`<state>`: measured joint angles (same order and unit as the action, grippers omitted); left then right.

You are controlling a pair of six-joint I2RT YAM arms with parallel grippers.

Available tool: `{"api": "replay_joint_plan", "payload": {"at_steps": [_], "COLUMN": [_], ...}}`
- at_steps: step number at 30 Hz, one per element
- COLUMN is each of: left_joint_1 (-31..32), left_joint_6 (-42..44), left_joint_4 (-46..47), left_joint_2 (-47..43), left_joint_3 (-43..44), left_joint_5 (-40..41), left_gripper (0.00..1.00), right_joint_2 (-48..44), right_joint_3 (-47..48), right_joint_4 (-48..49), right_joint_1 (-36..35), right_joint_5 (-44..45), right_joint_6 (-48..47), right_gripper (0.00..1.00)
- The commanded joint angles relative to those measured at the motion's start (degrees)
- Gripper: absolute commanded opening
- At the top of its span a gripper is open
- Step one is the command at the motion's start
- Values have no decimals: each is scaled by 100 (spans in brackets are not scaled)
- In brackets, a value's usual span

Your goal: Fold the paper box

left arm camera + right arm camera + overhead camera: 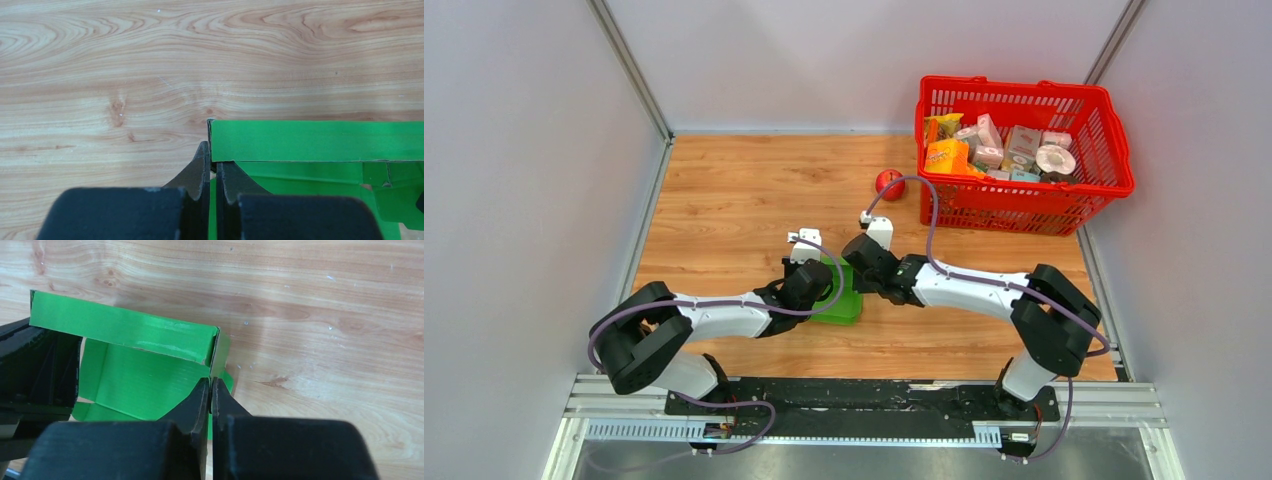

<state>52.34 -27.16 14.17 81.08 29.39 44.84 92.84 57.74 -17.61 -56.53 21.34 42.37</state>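
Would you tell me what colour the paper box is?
The paper box is plain bright green, clearest in right wrist view.

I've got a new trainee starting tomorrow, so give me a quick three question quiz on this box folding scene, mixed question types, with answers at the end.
1. True or false: the apple lies inside the red basket.
2. The left hand pinches: A) a wall of the paper box, B) the apple, C) nothing.
3. Fill in: the right hand is ___ on the box's opposite wall.
Key: 1 false; 2 A; 3 shut.
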Motion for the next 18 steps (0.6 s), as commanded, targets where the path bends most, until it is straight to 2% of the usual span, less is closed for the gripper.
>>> {"api": "replay_joint_plan", "payload": {"at_steps": [1,4,10,11,13,14,18], "left_joint_1": [31,31,31,31,31,31,31], "left_joint_6": [-79,-44,-9,-9,-26,-18,9], "left_joint_4": [217,226,208,191,165,173,138], "left_joint_2": [-4,-39,-145,-145,-154,-154,-145], "left_joint_3": [-3,23,-29,-47,-47,-38,-38], "left_joint_5": [-212,-335,-213,-152,-81,-89,-55], "left_gripper": [0,0,0,0,0,0,0], "right_joint_2": [50,112,-186,-448,-739,-1080,-1987], "right_joint_3": [186,-156,-534,-761,-965,-1218,-1825], "right_joint_4": [722,1276,1488,1584,1506,1480,1313], "right_joint_1": [-7,11,107,134,291,370,1089], "right_joint_5": [-515,-622,-1017,-1166,-1343,-1439,-1747], "right_joint_6": [807,835,-842,-1097,-1511,-1608,-1793], "right_gripper": [5,9,20,27,31,37,42]}}
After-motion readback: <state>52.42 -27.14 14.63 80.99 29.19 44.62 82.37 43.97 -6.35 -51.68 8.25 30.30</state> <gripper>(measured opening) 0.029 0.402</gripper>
